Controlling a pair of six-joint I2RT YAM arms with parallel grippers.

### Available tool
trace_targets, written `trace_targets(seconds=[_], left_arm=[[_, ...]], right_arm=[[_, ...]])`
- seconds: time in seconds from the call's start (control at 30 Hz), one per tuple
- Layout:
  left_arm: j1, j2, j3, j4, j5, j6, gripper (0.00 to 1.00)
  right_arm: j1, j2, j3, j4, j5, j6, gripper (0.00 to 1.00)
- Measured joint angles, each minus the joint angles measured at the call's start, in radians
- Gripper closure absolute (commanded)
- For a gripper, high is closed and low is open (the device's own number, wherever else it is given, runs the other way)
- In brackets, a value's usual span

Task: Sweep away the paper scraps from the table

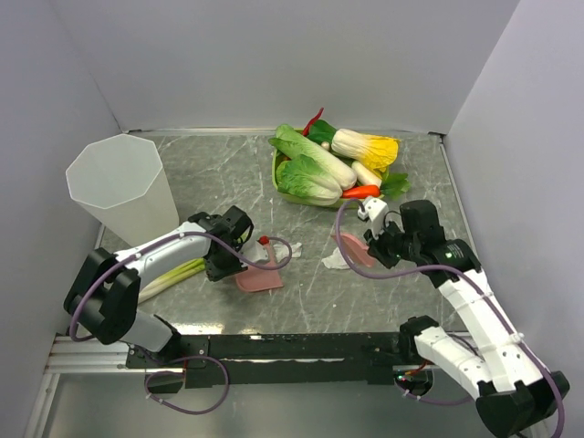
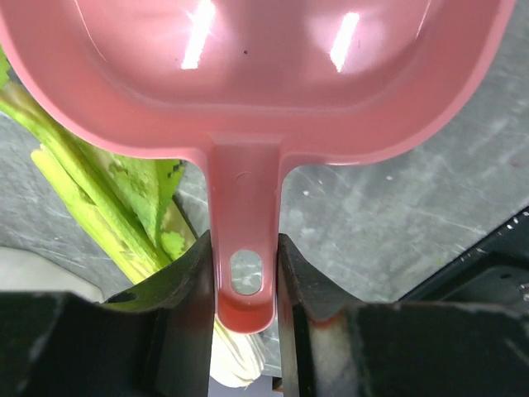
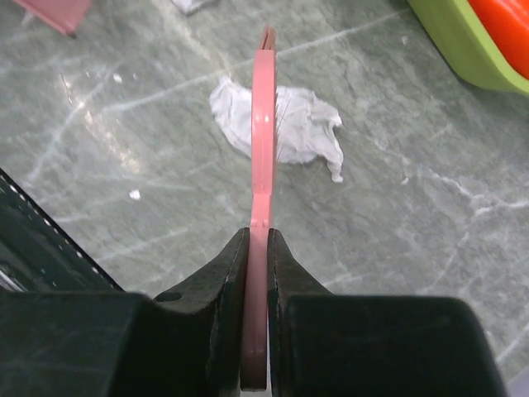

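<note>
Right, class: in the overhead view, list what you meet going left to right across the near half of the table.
White bin → pink dustpan → paper scrap → right claw, shut on a pink tool.

This is a robotics lab test cell, not a home or a kitchen. Plain white panel walls (image 1: 274, 55) box in the marble-patterned tabletop (image 1: 301, 310) on its left, far and right sides. The left arm (image 1: 164, 245) and the right arm (image 1: 470, 301) are bolted at the near edge by a metal rail (image 1: 91, 356), and purple cables (image 1: 337, 233) loop along them. Plastic toy vegetables (image 1: 319, 169) lie in a green tray (image 1: 276, 178) at the far side
</note>
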Motion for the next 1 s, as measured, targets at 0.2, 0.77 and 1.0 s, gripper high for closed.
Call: trace_targets(seconds=[0.2, 0.77, 1.0], left_arm=[[0.0, 0.016, 0.0, 0.021, -0.008, -0.006, 0.7], [0.001, 0.013, -0.101, 0.183, 0.026, -0.024, 0.58], [0.006, -0.014, -0.1, 0.163, 0.025, -0.02, 0.92]], right_arm=[[0.061, 0.157, 0.085, 0.12, -0.04, 0.08, 1.0], [0.209, 0.377, 0.131, 0.305, -0.011, 0.246, 1.0], [0.246, 0.412, 0.131, 0.353, 0.073, 0.265, 1.0]])
